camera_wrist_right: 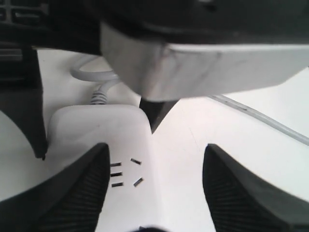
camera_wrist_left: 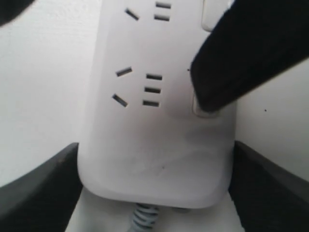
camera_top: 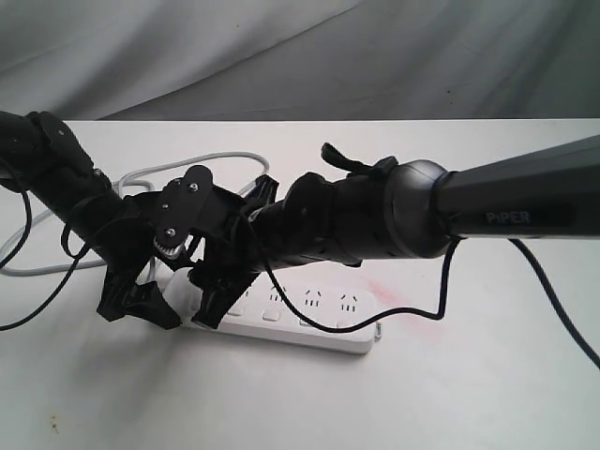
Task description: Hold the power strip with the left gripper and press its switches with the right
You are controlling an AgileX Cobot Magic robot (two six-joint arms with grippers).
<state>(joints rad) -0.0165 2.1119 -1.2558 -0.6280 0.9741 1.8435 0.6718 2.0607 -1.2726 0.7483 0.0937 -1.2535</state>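
The white power strip (camera_top: 323,323) lies on the table, its grey cord (camera_top: 187,161) looping off behind. My left gripper (camera_top: 155,300) is shut on the strip's cord end. In the left wrist view its black fingers (camera_wrist_left: 46,188) press both sides of the power strip (camera_wrist_left: 154,145). My right gripper (camera_top: 217,291) reaches across from the right and stands open (camera_wrist_right: 157,147). One of its fingertips (camera_wrist_left: 217,92) rests on the switch (camera_wrist_left: 203,112) nearest the cord. The other finger (camera_wrist_right: 246,193) hangs over bare table. More switches (camera_top: 272,316) show along the near edge.
A faint pink stain (camera_top: 394,291) marks the white table (camera_top: 469,394) by the strip's right end. A thin black cable (camera_top: 553,300) trails from the right arm. The left arm's cables (camera_top: 28,281) hang at the left. Grey cloth (camera_top: 281,47) backs the table.
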